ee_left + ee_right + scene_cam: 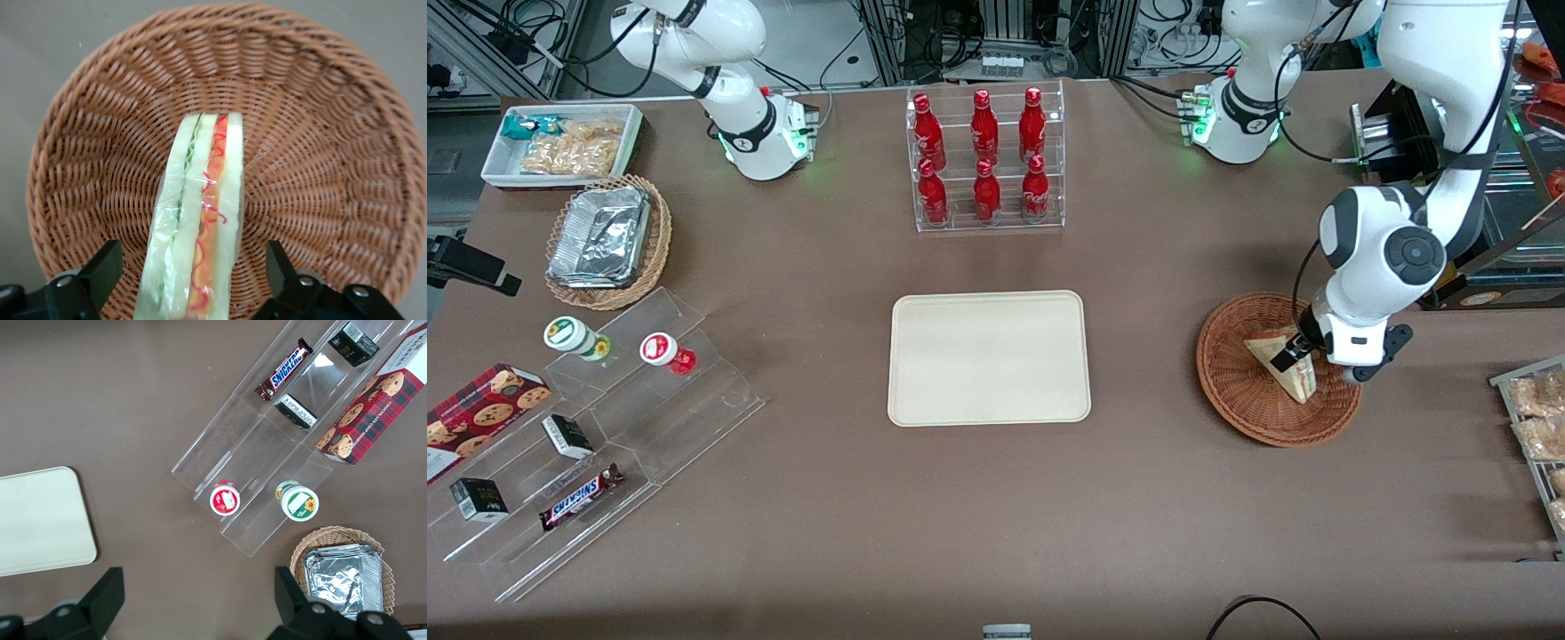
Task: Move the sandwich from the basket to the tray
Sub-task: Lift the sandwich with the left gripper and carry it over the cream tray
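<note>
- Inside the basket [1276,369], toward the working arm's end of the tabletop [996,498], the sandwich [1285,364] stands on edge, its cut face with red and green filling turned up toward the wrist camera.
- Pincer [193,280] state: spread wide, one finger on each side of the sandwich [200,227], with a clear gap between each finger and the bread. Nothing is held yet.
- Risk, crushing: the bread looks soft and is film-wrapped. Closing with too much force would likely compress the wedge and squeeze the filling out of line.
- Risk, slip: the film appears glossy. A light grip on the tapered wedge could let it slide out during the lift.
- Risk, off-centre grip: the sandwich lies slightly slanted between the fingers. One finger [100,270] may touch first and tip or rotate the wedge against the woven floor.
- Risk, basket drag: the basket [320,133] is light and shallow. If a fingertip catches the weave during closing or lifting, the basket could shift or rise with the pincer.
- Risk, transfer: the tray [989,357] lies well apart from the basket, at the middle of the tabletop. A weak hold could drop the sandwich on the bare tabletop between them.
- Risk, release: the tray rim is low, so a tilted wedge may topple on release.
</note>
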`<action>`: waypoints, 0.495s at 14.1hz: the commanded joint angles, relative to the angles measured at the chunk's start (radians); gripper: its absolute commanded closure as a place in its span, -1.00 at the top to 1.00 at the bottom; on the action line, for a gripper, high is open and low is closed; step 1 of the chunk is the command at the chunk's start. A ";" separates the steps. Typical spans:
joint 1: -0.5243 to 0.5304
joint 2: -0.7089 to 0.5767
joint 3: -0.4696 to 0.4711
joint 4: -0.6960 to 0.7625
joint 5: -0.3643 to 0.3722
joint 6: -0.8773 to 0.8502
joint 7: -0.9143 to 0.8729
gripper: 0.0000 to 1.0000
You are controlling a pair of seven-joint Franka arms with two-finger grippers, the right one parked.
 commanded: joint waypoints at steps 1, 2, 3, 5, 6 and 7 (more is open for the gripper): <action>-0.008 -0.009 0.000 -0.005 -0.001 0.001 -0.076 -0.22; -0.011 -0.017 -0.002 -0.004 -0.001 -0.009 -0.076 -0.59; -0.011 -0.034 -0.002 0.001 -0.001 -0.025 -0.073 -0.72; -0.013 -0.064 -0.006 0.019 0.001 -0.094 -0.064 -0.78; -0.016 -0.080 -0.019 0.046 0.002 -0.152 -0.061 -0.80; -0.019 -0.083 -0.043 0.091 0.002 -0.224 -0.058 -0.83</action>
